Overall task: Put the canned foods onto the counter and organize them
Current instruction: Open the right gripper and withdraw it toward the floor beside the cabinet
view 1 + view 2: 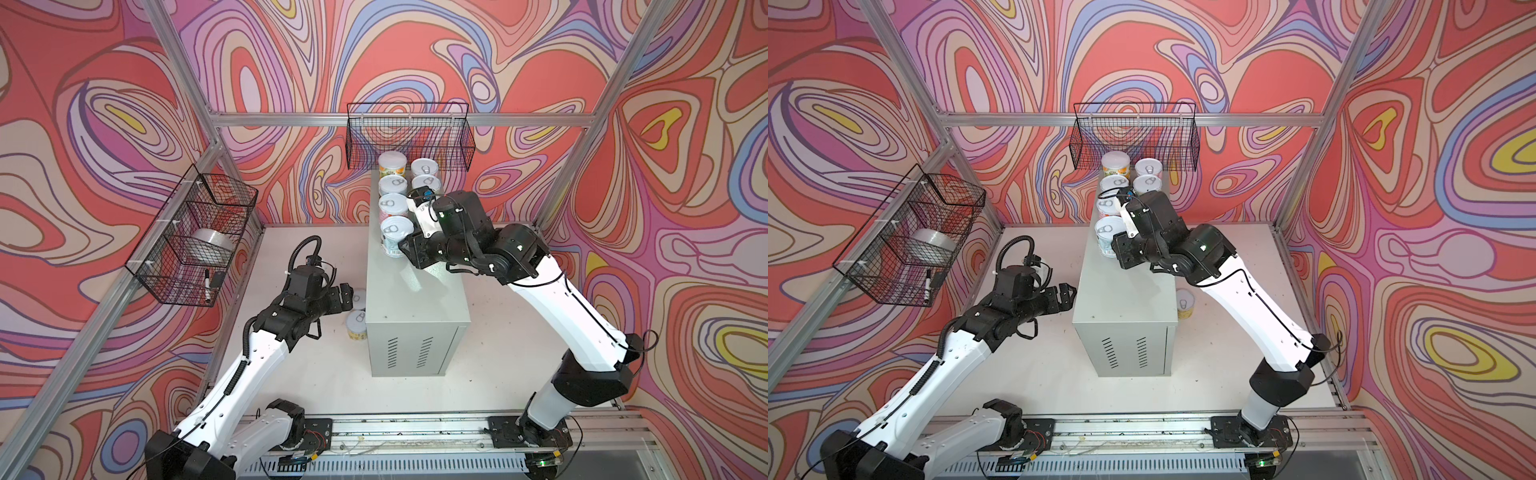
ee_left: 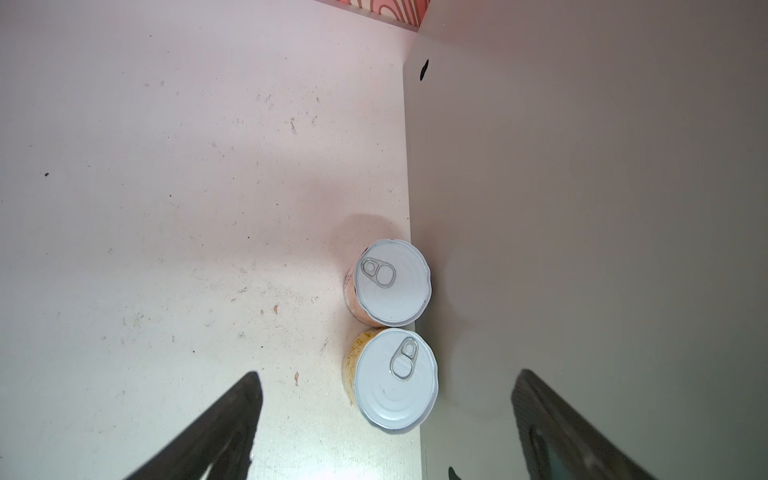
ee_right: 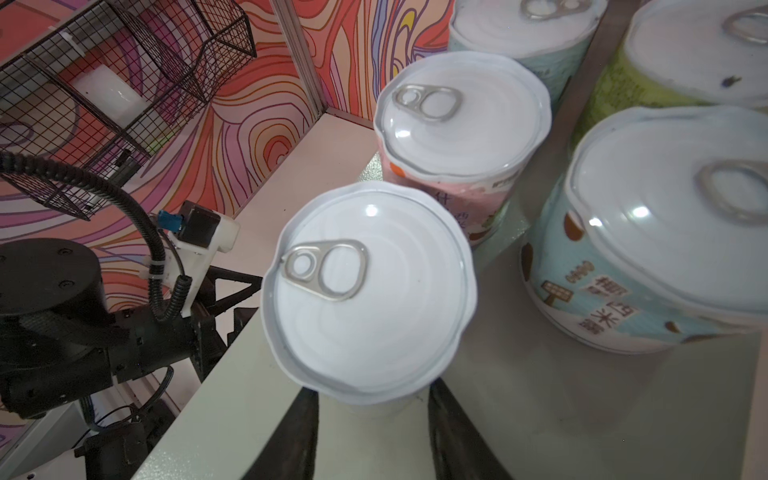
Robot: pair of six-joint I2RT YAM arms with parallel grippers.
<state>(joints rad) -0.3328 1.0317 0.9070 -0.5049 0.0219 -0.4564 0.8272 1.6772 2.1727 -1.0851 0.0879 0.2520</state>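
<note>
The counter [image 1: 415, 291] stands mid-table, and several cans stand in two rows at its far end in both top views. My right gripper [image 3: 372, 390] is shut on the nearest left-row can [image 3: 368, 291], a pale blue one [image 1: 397, 235] by the counter's left edge. Behind it are a pink can [image 3: 461, 120] and, to the right, another pale blue can [image 3: 665, 232]. My left gripper [image 2: 388, 374] hangs open above a yellow can [image 2: 395, 380] and an orange can [image 2: 390, 282], which stand on the tabletop against the counter's left wall. Another can [image 1: 1185, 303] stands right of the counter.
A black wire basket [image 1: 409, 137] hangs on the back wall just over the far cans. A second basket [image 1: 195, 237] on the left wall holds a silver roll [image 1: 212, 245] and a marker [image 1: 206, 284]. The arms' rail [image 1: 415, 428] runs along the front.
</note>
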